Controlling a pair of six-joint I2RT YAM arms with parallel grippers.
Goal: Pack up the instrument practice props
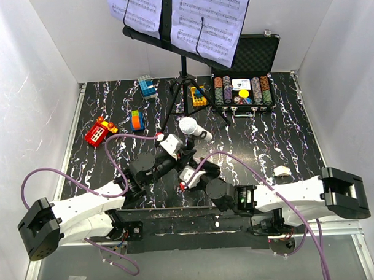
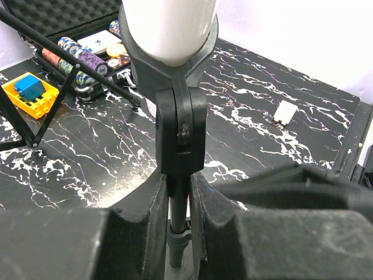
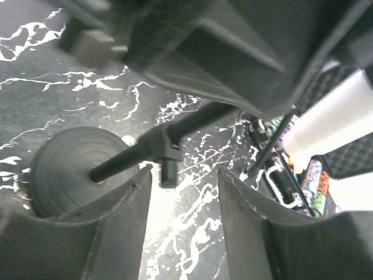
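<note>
At table centre, just ahead of both arm bases: the left gripper [image 2: 178,201] is pinched on the thin black stem of the microphone [image 1: 195,129]. Its pads [image 2: 143,216] touch the stem on either side, just below the black clip that carries the pale body.

The right gripper [image 3: 183,189] is spread, its fingers [image 3: 119,233] well apart. The same stem [image 3: 154,146] crosses just beyond the gap between them, and no contact is visible. The round black base [image 3: 67,169] sits at the stem's lower end, to the left in the right wrist view. Cannot tell whether the base rests on the table [image 1: 279,130]. In the top view the microphone head points away from the arms and to the left, and it lies tilted.

Further out:
- The music stand [image 1: 184,85] stands upright on its tripod at the far middle of the table.
- The sheet-music pages [image 1: 210,19] lie across its desk and overhang the front edge.
- Right of the tripod is an open poker chip case [image 1: 245,82], lid up, with rows of chips inside.
- Toy blocks [image 1: 137,120] are scattered to the left of and around the tripod legs.
- A small white object [image 1: 281,170] lies alone near the right arm.
</note>
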